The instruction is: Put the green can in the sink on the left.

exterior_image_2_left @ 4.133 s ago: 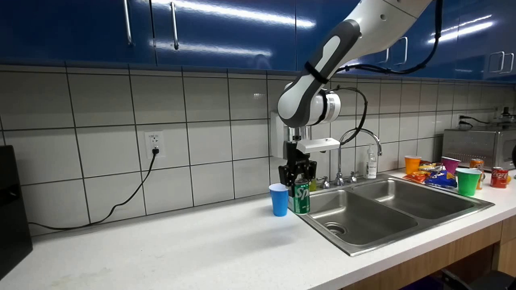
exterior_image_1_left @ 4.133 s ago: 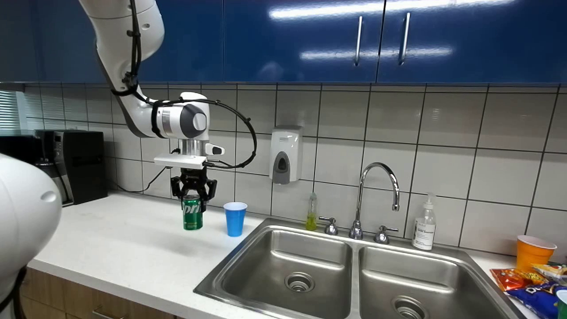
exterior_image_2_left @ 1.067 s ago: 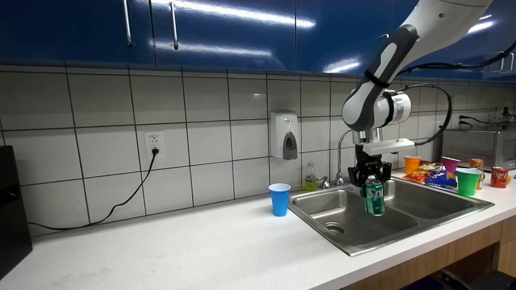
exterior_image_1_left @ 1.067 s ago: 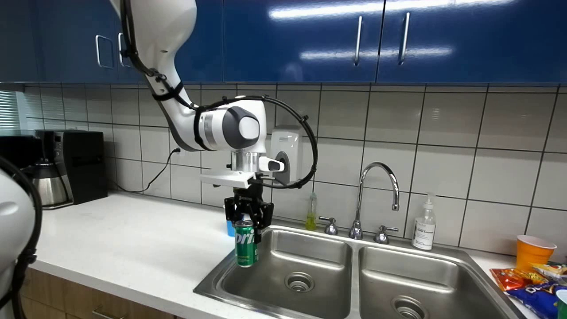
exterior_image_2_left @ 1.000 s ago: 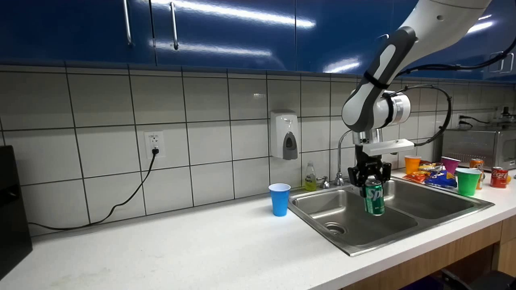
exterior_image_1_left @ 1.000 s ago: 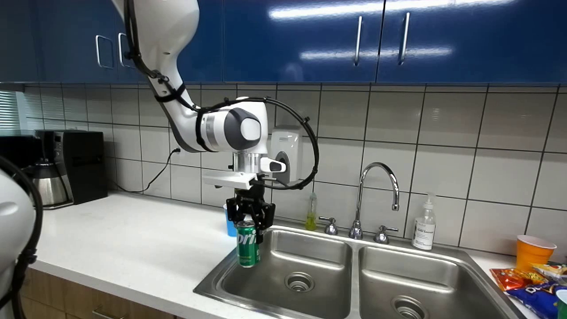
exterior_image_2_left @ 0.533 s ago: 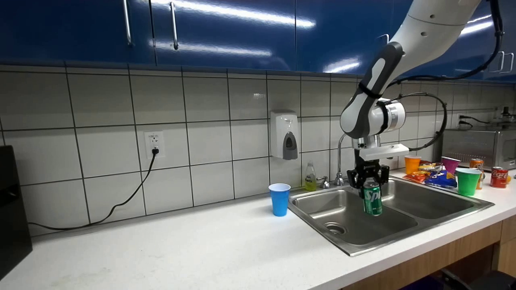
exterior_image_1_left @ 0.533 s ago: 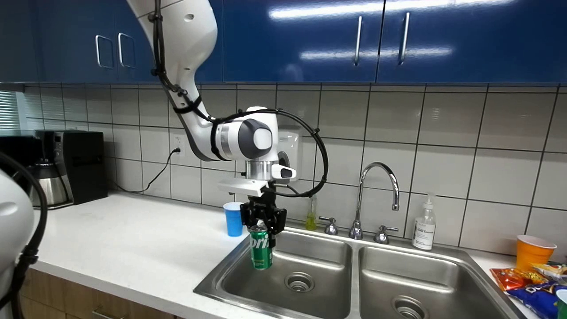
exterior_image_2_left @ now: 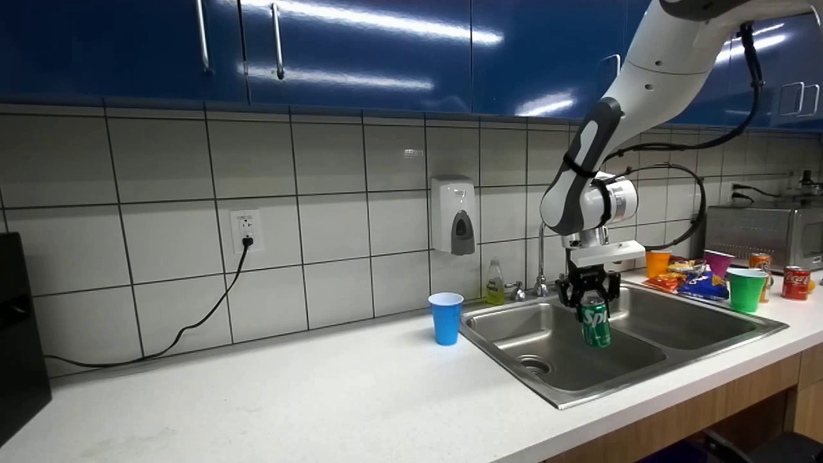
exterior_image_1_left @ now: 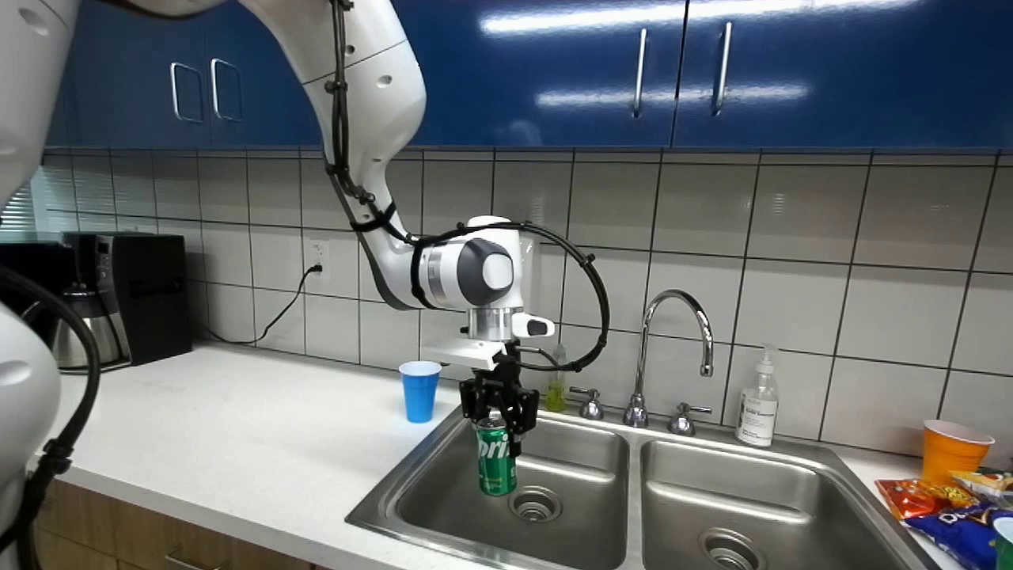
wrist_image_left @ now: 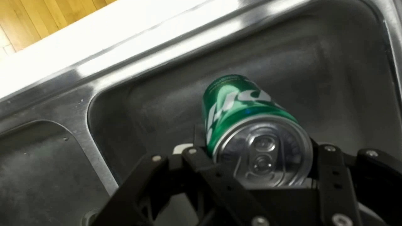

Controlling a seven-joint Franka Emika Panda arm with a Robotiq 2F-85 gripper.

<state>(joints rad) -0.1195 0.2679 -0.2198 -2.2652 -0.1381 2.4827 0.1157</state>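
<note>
The green can (exterior_image_1_left: 497, 467) with white lettering is upright and also shows in an exterior view (exterior_image_2_left: 596, 326). My gripper (exterior_image_1_left: 497, 431) is shut on the can near its top, with a black finger on either side. The can is over the left basin of the steel sink (exterior_image_1_left: 443, 514), close to the drain (exterior_image_1_left: 535, 504) in that view. In the wrist view the can's silver lid and green side (wrist_image_left: 238, 94) show between the fingers, with the basin floor (wrist_image_left: 150, 119) behind. I cannot tell whether the can's bottom touches the basin.
A blue cup (exterior_image_1_left: 419, 392) stands on the counter beside the sink. The faucet (exterior_image_1_left: 643, 356), a yellow-green soap bottle (exterior_image_2_left: 494, 283) and a hand-soap pump bottle (exterior_image_1_left: 758, 404) stand behind the basins. Cups, snack bags (exterior_image_2_left: 704, 284) and cans are beyond the right basin.
Over about four seconds, my gripper has carried the can from beside the blue cup to the left basin. In the last second both have moved lower and farther over the basin.
</note>
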